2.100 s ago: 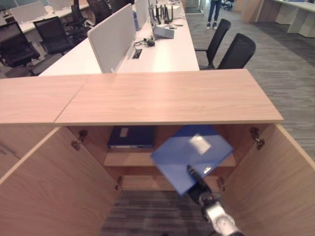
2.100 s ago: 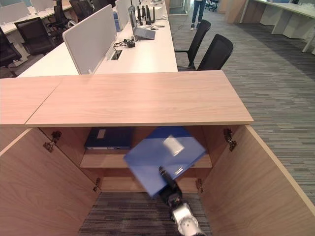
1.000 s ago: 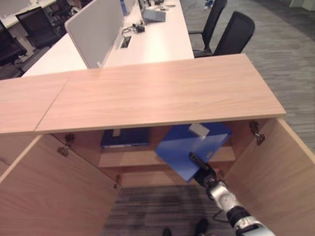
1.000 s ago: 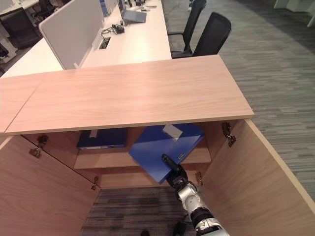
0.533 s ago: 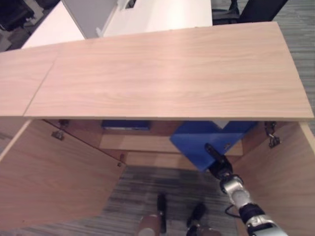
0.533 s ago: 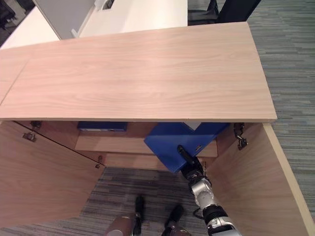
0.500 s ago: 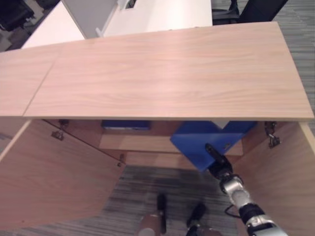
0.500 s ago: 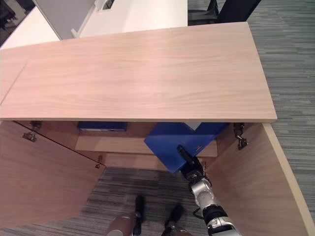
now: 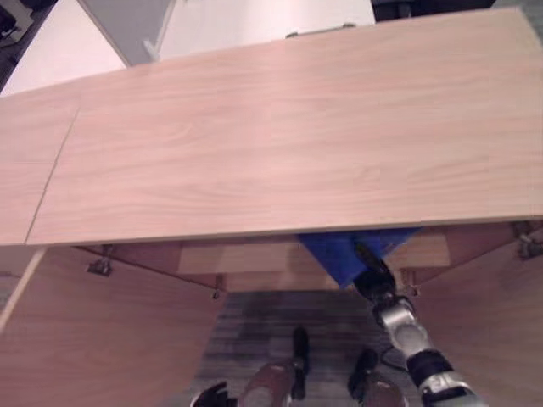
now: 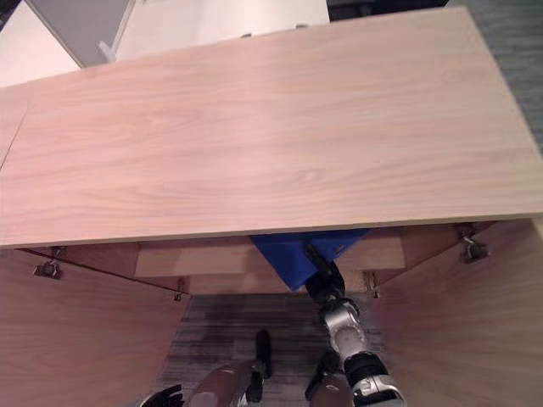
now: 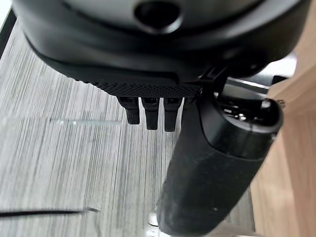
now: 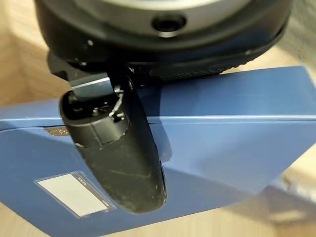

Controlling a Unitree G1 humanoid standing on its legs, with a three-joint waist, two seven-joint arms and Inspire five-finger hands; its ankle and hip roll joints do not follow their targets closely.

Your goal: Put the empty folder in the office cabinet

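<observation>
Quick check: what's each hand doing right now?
Left hand: open, holding nothing.
Right hand: shut on the blue folder, thumb pressed across its face.

Bright, even light falls on the cabinet top [image 9: 280, 136] from above, without glare. Under it the inside is in shadow. My left hand [image 11: 148, 59] looks sharp, and so does the carpet [image 11: 64, 143] behind it.

Wooden cabinet [image 9: 280, 136], doors open. My right hand holds the blue folder [image 10: 293, 254] near the upper inner shelf's right end, angled, corner overhanging the shelf's front edge. Striped grey carpet floor [image 10: 221, 326] below.
</observation>
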